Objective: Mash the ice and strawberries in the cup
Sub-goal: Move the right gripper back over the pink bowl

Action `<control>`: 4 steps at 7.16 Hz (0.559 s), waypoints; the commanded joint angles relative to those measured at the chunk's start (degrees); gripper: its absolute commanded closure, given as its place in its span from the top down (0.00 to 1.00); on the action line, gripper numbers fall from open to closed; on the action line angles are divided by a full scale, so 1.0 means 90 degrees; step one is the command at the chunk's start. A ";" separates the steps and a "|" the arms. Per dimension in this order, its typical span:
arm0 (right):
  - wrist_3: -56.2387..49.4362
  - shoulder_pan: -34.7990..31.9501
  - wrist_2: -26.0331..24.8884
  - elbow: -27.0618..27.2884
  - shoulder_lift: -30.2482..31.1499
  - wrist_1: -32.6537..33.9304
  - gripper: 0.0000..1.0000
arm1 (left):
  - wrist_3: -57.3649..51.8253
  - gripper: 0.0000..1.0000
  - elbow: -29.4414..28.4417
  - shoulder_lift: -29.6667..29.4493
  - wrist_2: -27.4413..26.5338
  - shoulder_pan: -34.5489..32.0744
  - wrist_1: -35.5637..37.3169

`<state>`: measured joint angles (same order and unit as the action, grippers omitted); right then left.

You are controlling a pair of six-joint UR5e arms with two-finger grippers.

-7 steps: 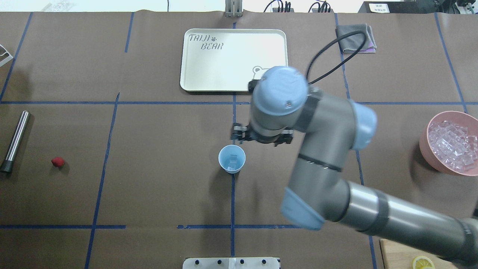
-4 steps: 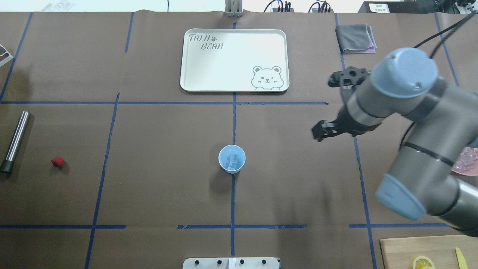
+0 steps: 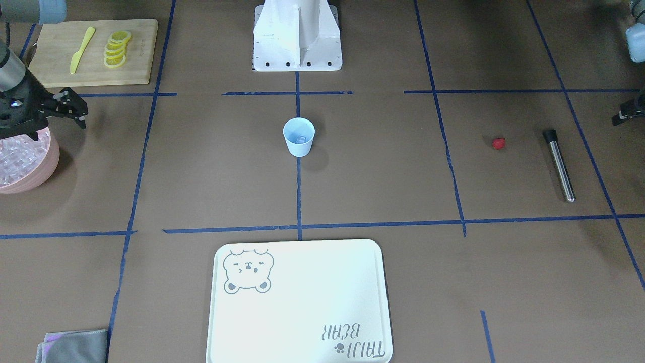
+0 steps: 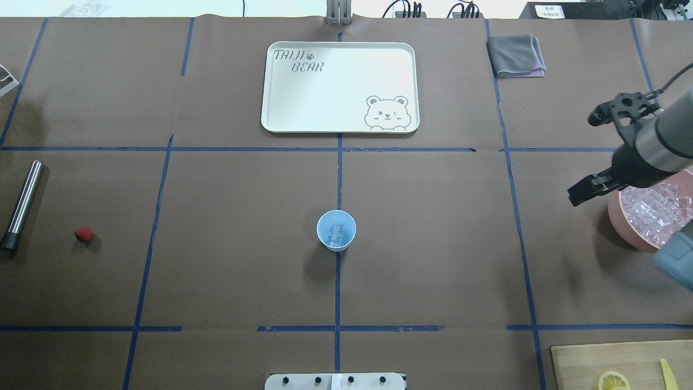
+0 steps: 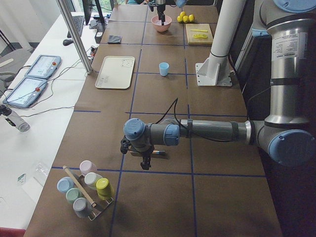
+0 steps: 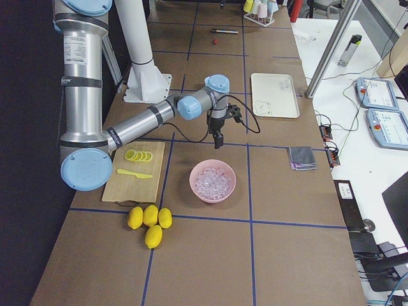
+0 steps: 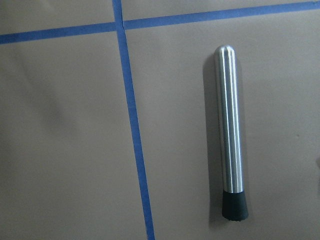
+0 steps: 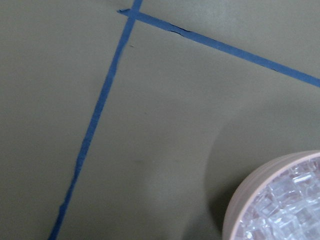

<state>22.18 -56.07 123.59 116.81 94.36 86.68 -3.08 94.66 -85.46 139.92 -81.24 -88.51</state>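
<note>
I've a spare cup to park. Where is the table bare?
Bare: the stretch between the cup and the strawberry, and that between the cup and the pink bowl. The tray holds nothing. Crowded: the bowl's end, with the right gripper beside it, and around the strawberry and steel muddler.

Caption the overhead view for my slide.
Ice in the blue cup mid-table, strawberry far left, right gripper beside the pink bowl.
</note>
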 commanded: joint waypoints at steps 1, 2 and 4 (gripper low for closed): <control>-0.0432 -0.0361 0.0319 -0.0651 0.0685 -0.1460 0.99 | 0.0000 1.00 0.0000 0.0004 0.0000 0.0003 0.0010; -0.0559 -0.0469 0.0388 -0.0819 0.0726 -0.1612 0.99 | 0.0000 1.00 0.0000 0.0004 0.0000 0.0003 0.0000; -0.0920 -0.0645 0.0360 -0.0937 0.0960 -0.1623 0.99 | 0.0000 1.00 0.0000 0.0004 0.0000 0.0003 -0.0010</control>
<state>15.90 -60.88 126.88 109.30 101.66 72.60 -3.04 94.66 -85.43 139.92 -81.21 -88.52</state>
